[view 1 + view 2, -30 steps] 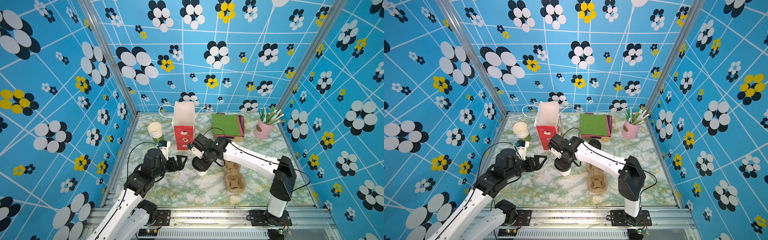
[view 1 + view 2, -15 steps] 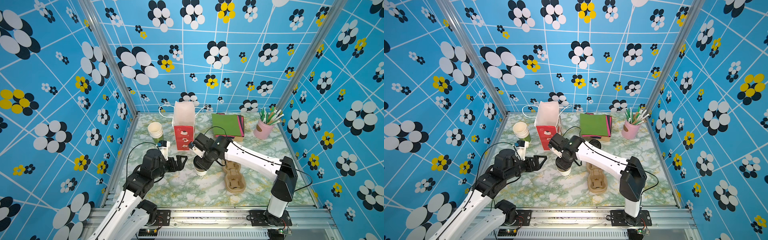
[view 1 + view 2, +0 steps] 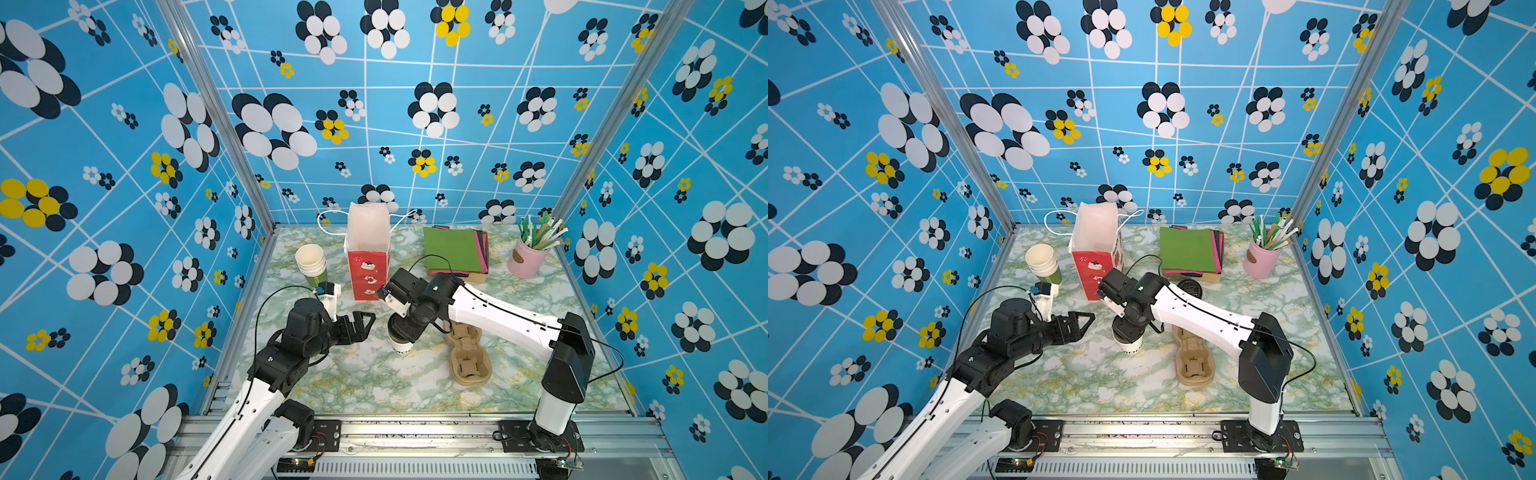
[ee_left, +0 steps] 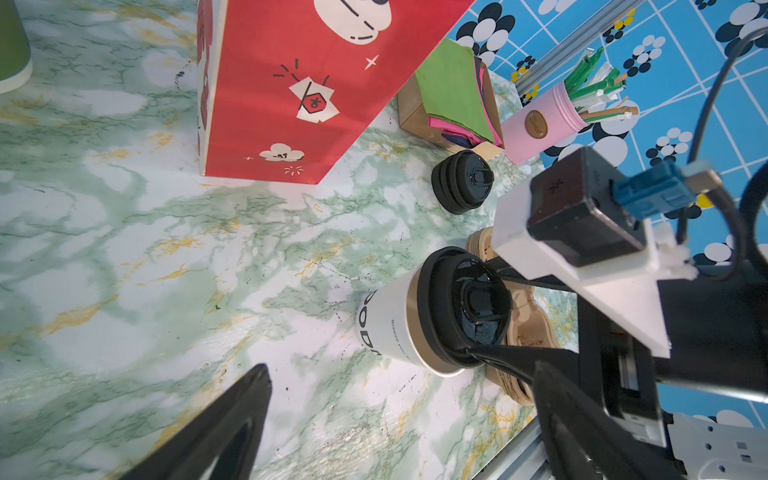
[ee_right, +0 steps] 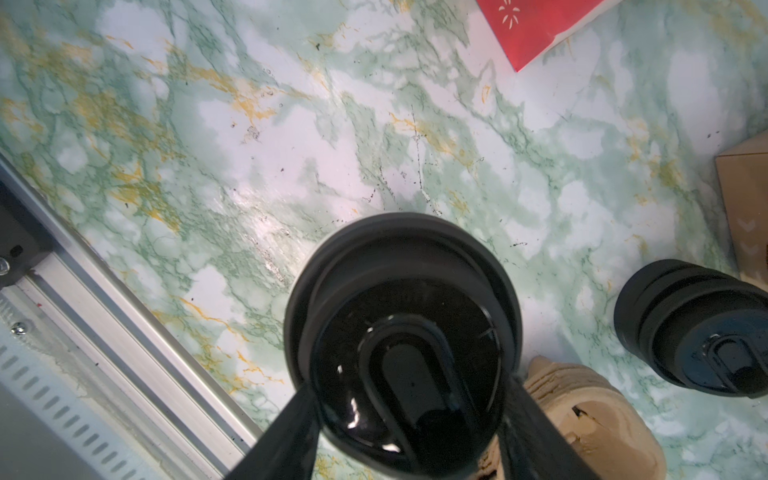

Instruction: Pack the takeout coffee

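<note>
While the left hand [image 3: 363,326] hangs released, its jaws spread wide with nothing between them, the right hand [image 3: 404,330] reaches down from above and grasps the takeout coffee [image 3: 401,345], one finger pressed to each side of its black sip lid [image 5: 399,332]. In both top views the cup stands upright near the middle of the marbled bench [image 3: 374,386], in front of the red paper bag [image 3: 368,274], between the left hand and the cardboard cup carrier [image 3: 469,357]. Whether its base rests on the bench or hangs just clear of it I cannot tell. The left hand points toward the cup from close by, without touching it. A stack of black lids [image 4: 461,187] sits behind the cup near the napkin pile [image 3: 451,249]. The nested cups [image 3: 311,262] stand to the left of the bag.
</note>
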Tool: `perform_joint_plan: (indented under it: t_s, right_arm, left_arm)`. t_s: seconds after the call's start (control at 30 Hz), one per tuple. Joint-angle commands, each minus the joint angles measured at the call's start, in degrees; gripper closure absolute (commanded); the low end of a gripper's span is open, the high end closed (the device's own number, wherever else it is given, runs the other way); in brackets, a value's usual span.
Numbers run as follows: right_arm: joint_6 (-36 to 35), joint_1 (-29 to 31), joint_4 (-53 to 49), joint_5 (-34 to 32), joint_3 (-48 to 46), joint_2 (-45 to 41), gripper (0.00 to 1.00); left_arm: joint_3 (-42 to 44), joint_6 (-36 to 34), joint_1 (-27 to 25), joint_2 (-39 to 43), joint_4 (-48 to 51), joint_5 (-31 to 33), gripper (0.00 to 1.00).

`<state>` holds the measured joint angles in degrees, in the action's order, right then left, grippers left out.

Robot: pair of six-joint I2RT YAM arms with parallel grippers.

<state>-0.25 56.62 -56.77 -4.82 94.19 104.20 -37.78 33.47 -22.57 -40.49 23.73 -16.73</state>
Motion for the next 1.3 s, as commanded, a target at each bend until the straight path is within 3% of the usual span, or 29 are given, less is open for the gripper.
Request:
perform_joint_plan:
  t_s: [0.0,1.27]
  right_arm:
    - [0.5,0.4,-0.9,0.5,-1.0,0.7,0.38]
    - [0.5,0.9,-2.5,2.7,-1.2,3.1,0.38]
  left_arm:
    - [0.7,0.3,0.5,-0.5,-0.9,-1.1,0.01]
    - [2.1,1.5,0.8,-2.5,-3.2,-3.0,0.01]
